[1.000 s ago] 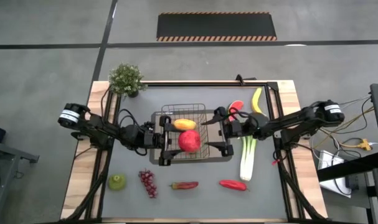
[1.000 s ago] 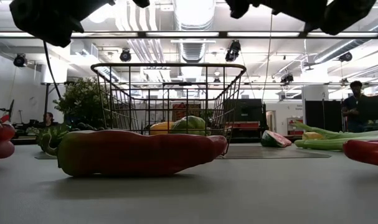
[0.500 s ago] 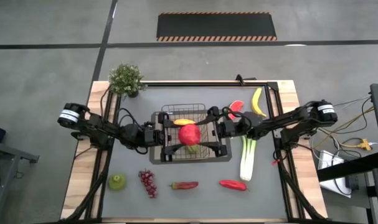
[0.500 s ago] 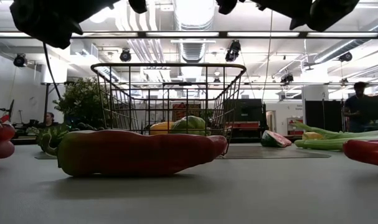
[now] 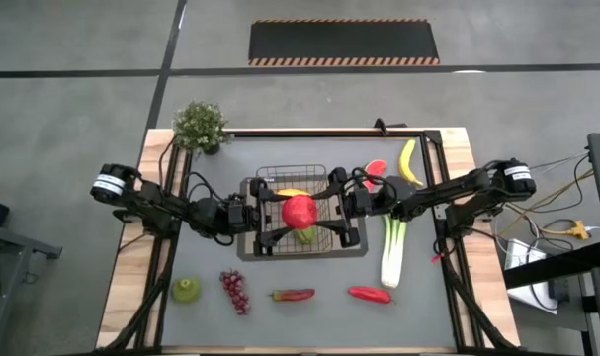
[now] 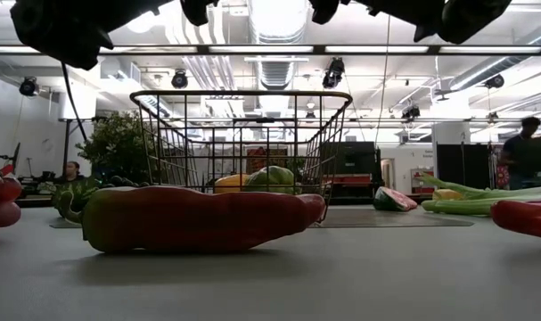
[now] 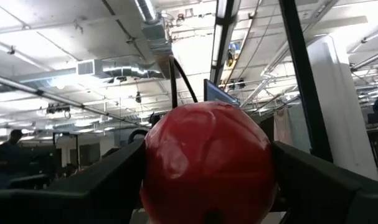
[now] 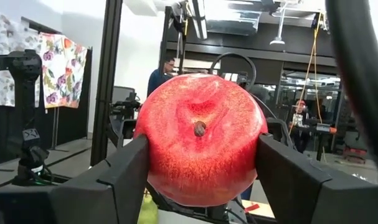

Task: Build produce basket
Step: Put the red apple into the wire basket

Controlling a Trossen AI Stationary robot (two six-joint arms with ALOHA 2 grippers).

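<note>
A red apple hangs in the air over the dark wire basket, between my two grippers. My left gripper reaches in from the table's left and is opening around it. My right gripper reaches in from the right, and its fingers lie on the apple too. The basket stands on the grey mat, with a yellow piece and a green piece inside. The low view shows the basket but not the apple. My left gripper is letting go of the apple, which is still between its two fingers. The fingers come level from the table's left. The apple is lifted clear above the basket. My right gripper has its two fingers against the apple's two sides. They come level from the table's right, and the apple's dimpled stem end faces its wrist. The apple fills the gap between the fingers.
A watermelon slice, banana and leek lie right of the basket. A green pear, grapes and two red peppers lie near the front. A potted plant stands far left.
My right gripper has moved slightly toward the table's left and closed on the apple, and now has its fingers on either side of it. My left gripper has shifted the apple a little toward the far edge, still clear above the basket.
</note>
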